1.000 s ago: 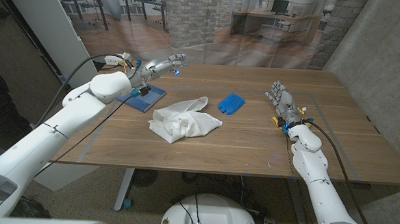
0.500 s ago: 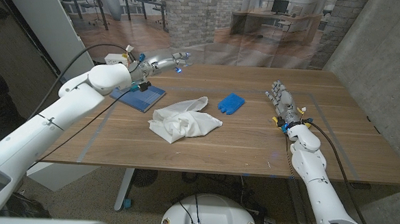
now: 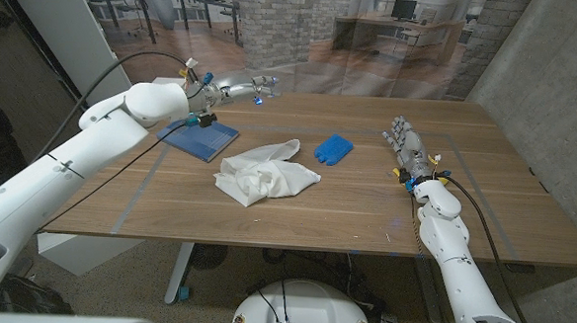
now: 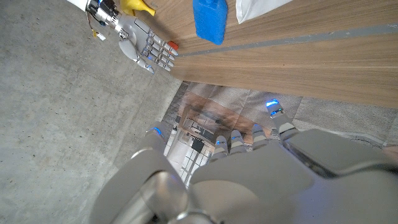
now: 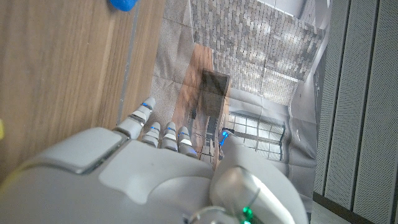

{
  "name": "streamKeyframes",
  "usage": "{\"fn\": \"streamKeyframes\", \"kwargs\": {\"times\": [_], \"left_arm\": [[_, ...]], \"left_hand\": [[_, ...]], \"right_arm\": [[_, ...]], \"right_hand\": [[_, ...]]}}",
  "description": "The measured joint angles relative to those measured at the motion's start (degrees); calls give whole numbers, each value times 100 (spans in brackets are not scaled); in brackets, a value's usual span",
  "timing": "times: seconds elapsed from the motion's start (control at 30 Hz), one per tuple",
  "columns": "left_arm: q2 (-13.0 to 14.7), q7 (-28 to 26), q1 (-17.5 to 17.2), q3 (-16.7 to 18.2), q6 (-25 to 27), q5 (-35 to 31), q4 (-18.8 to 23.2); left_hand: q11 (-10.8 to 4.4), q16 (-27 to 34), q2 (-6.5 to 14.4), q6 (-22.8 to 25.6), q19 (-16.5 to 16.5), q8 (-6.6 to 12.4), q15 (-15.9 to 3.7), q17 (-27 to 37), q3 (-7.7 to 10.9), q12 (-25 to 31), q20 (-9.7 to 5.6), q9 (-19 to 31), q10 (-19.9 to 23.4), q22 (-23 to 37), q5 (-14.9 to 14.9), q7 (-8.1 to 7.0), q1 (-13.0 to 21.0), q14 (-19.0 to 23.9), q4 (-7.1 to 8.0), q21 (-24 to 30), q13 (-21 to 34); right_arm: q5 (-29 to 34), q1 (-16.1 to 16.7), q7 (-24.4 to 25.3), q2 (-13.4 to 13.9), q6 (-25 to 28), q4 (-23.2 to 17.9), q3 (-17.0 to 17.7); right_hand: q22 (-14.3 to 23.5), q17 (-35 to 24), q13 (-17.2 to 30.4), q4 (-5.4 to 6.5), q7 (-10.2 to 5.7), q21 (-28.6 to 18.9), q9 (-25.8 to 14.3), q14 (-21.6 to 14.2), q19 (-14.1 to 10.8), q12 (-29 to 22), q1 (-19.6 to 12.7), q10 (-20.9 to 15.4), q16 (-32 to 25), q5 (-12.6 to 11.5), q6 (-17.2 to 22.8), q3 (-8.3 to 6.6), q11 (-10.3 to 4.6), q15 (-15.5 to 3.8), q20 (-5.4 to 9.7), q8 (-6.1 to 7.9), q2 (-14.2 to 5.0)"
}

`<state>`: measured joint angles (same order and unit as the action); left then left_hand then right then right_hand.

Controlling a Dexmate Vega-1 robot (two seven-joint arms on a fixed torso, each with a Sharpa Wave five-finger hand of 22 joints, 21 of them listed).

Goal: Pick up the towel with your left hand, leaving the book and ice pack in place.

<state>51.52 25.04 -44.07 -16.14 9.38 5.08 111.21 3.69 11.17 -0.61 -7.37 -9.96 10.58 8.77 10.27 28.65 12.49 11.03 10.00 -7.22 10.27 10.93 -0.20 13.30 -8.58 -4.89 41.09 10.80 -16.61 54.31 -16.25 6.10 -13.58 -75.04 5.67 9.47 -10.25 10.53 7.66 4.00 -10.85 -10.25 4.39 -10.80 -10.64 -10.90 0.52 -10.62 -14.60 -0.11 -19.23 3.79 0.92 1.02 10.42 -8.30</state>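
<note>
Left hand (image 3: 241, 85) fingers (image 3: 263, 81) are spread, empty, in the frame's upper left past the book (image 3: 202, 137); it has moved farther back. The white towel (image 3: 266, 172) lies crumpled mid-desk (image 3: 366, 200), beside the ice pack (image 3: 334, 148). Right hand (image 3: 408, 146) is open.

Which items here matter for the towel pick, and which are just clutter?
Job:
white towel
left hand, to pick it
blue book, stays put
blue ice pack, stays put

Lying about:
right hand, idle at the table's right side
</note>
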Motion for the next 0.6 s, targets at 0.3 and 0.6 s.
{"fn": "streamKeyframes", "kwargs": {"times": [0.3,0.6], "left_arm": [[225,255,244,-134,191,-195,340],[329,601,458,-278,407,-411,530]], "left_hand": [[0,0,-42,0,0,0,0,0,-38,0,0,0,0,0,33,0,8,0,-38,-21,0],[-1,0,-88,0,0,0,-30,0,-71,0,-60,0,1,-1,32,0,44,-30,-72,-43,0]], "right_arm": [[45,70,60,8,-29,-56,1],[99,126,114,8,-77,-70,-2]], "right_hand": [[0,0,0,-11,21,0,0,0,0,0,0,-32,0,0,21,-11,31,0,0,18,0],[0,0,0,-24,41,0,0,1,0,0,0,-32,0,0,41,-24,31,0,0,45,0]]}}
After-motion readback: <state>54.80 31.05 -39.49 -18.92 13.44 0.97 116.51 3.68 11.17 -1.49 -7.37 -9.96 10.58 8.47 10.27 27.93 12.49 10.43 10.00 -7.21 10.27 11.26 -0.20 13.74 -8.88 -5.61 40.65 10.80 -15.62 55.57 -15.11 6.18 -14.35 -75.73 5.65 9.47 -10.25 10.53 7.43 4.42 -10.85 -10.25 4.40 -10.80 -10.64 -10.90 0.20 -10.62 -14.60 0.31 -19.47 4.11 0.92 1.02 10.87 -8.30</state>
